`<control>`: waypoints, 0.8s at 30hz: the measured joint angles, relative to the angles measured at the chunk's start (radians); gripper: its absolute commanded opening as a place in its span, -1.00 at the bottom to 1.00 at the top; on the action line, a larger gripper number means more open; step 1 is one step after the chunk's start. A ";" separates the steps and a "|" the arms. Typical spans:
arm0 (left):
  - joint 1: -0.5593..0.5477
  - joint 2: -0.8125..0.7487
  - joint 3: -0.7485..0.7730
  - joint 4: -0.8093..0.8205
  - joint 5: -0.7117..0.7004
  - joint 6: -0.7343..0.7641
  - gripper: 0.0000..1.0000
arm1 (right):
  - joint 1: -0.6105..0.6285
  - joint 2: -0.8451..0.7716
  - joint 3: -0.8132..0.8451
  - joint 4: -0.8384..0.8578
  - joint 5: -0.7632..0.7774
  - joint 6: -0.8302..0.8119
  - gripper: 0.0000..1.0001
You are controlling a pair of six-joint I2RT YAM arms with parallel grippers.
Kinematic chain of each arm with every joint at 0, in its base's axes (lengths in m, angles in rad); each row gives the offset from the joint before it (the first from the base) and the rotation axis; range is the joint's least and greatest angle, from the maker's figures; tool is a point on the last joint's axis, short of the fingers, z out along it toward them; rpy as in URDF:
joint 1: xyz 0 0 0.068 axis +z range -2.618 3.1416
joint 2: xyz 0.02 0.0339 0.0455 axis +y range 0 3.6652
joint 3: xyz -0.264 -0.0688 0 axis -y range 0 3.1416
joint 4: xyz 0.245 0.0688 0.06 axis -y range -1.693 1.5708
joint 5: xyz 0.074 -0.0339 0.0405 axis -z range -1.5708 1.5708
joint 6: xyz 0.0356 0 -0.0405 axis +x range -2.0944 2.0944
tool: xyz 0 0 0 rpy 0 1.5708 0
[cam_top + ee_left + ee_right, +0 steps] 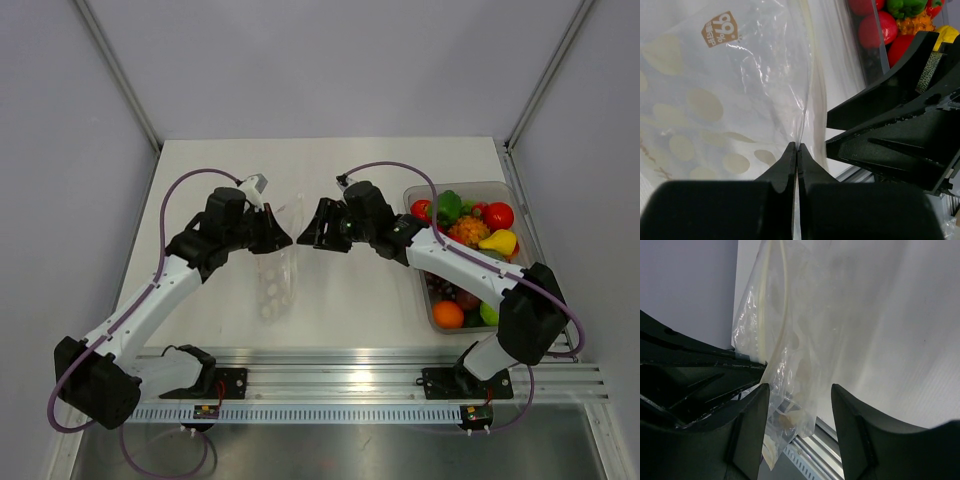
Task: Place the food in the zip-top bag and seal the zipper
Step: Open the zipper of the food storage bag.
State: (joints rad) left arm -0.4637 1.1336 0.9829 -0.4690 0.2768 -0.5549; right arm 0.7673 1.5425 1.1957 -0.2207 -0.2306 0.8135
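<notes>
the bag [278,272] hangs above mid-table, long axis toward the near edge. left gripper [277,236] pinches its film; right gripper [306,236], fingers wide apart, faces it from the right, nearer the food [470,230].

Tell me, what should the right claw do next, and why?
Probably close the right claw on the zip-top bag. It stands open around the bag's film, while the left claw pinches another edge. Holding both sides could let the mouth be pulled open.
</notes>
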 measured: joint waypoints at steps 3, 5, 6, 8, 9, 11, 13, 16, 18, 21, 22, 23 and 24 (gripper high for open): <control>0.000 0.000 -0.002 0.000 0.000 0.000 -1.00 | 0.003 -0.001 0.000 0.013 0.002 0.002 0.18; 0.000 0.000 -0.004 0.002 0.002 0.000 -1.00 | 0.003 -0.001 0.000 0.013 0.002 0.003 0.20; 0.000 0.000 -0.004 0.002 0.002 0.000 -1.00 | 0.003 -0.001 0.000 0.012 0.002 0.003 0.31; 0.000 0.000 -0.004 0.002 0.002 0.000 -1.00 | 0.003 -0.001 0.000 0.010 0.003 0.007 0.52; 0.000 0.000 -0.004 0.002 0.002 0.000 -1.00 | 0.003 -0.002 0.000 0.008 0.003 0.007 0.69; 0.000 0.000 -0.004 0.001 0.002 0.000 -1.00 | 0.003 -0.005 0.001 0.001 0.005 0.004 0.73; 0.000 0.000 -0.004 0.001 0.002 0.000 -1.00 | 0.003 -0.006 0.003 -0.009 0.009 0.002 0.72; 0.000 0.000 -0.005 0.001 0.002 0.000 -1.00 | 0.003 -0.006 0.003 -0.010 0.008 0.003 0.65; -0.001 0.000 -0.010 0.004 0.002 0.000 -1.00 | 0.003 -0.006 0.003 -0.010 0.008 0.006 0.60; -0.001 0.000 -0.019 0.003 0.002 0.001 -1.00 | 0.003 -0.007 0.003 -0.009 0.009 0.011 0.55; -0.001 0.000 -0.023 0.004 0.002 0.002 -1.00 | 0.003 -0.008 0.002 -0.009 0.009 0.014 0.55; -0.001 0.000 -0.026 0.003 0.002 0.003 -1.00 | 0.003 -0.011 0.001 -0.009 0.010 0.015 0.54; -0.001 0.000 -0.028 0.003 0.002 0.005 -1.00 | 0.003 -0.017 -0.002 -0.009 0.011 0.017 0.54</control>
State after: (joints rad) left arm -0.4644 1.1332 0.9546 -0.4656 0.2783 -0.5503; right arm 0.7708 1.5257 1.1942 -0.2295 -0.2195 0.8307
